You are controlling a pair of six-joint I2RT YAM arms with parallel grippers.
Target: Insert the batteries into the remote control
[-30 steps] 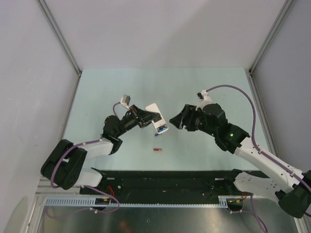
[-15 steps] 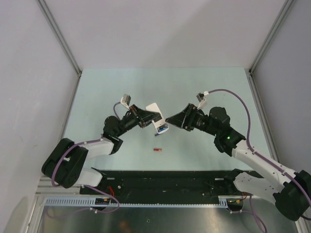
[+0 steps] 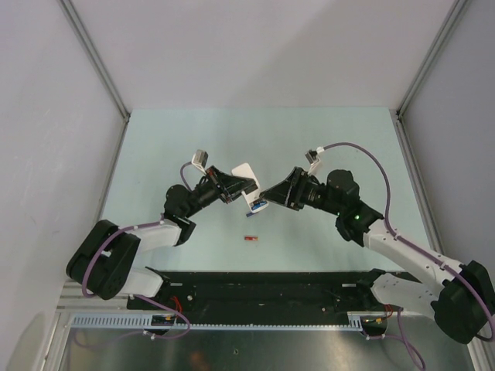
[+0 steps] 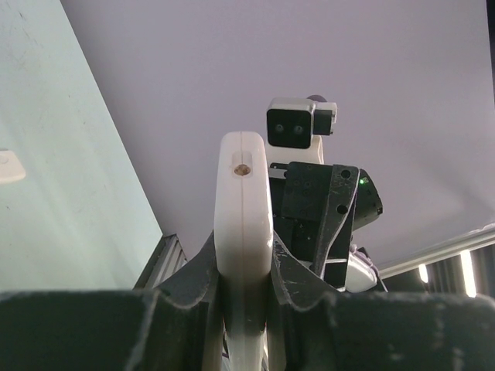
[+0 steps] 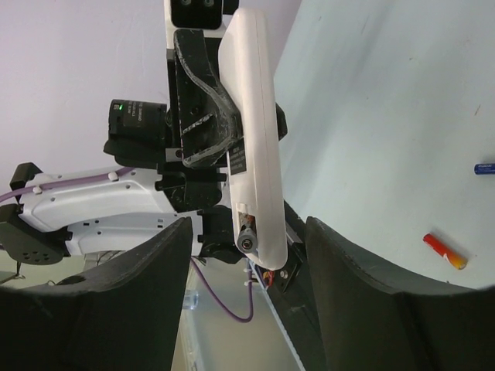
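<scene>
Left gripper (image 4: 244, 267) clamped on remote (image 5: 251, 139), off tabletop (image 3: 325, 139); right gripper (image 5: 246, 232) wide, empty, straddling remote's end. Risk: right jaws bump remote, twisting it in left's grip.

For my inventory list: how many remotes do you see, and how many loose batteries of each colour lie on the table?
Remote: 1
Red battery: 1
Blue battery: 1
Total: 3
</scene>
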